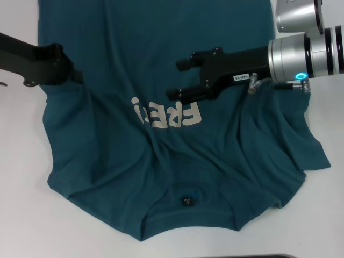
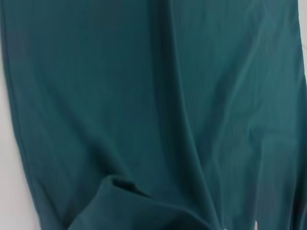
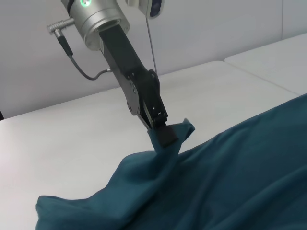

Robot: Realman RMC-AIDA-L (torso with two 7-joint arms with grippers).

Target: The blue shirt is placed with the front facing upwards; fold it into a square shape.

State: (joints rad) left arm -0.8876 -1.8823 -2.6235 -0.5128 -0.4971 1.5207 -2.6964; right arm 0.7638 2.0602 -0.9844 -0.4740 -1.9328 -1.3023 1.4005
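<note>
Shirt: we have the blue shirt [image 1: 161,70] spread front-up on the white table [image 1: 21,215], collar and black neck label [image 1: 187,202] at the near edge, the cream lettering [image 1: 166,114] across its middle.

Left gripper: our left gripper [image 1: 75,75] sits at the shirt's left edge, jaws closed on a pinch of fabric; the right wrist view shows it lifting a small peak of cloth [image 3: 168,136] off the table.

Right gripper: our right gripper [image 1: 180,78] hovers over the chest just above the lettering, jaws parted and holding nothing (no cloth between them that we can see).

Risk, grip: the left pinch looks shallow, so a pull could slip it free and drop the edge.

Risk, drag: with one side held only, pulling may slide the whole shirt and deepen the wrinkles fanning from the collar.

Risk, fold: an uneven start would likely skew the final square.

Hidden: the hem runs out of the head view at the far side; the left sleeve is hard to tell among the bunched folds.

Unclear: the left wrist view shows only cloth, no fingers.
</note>
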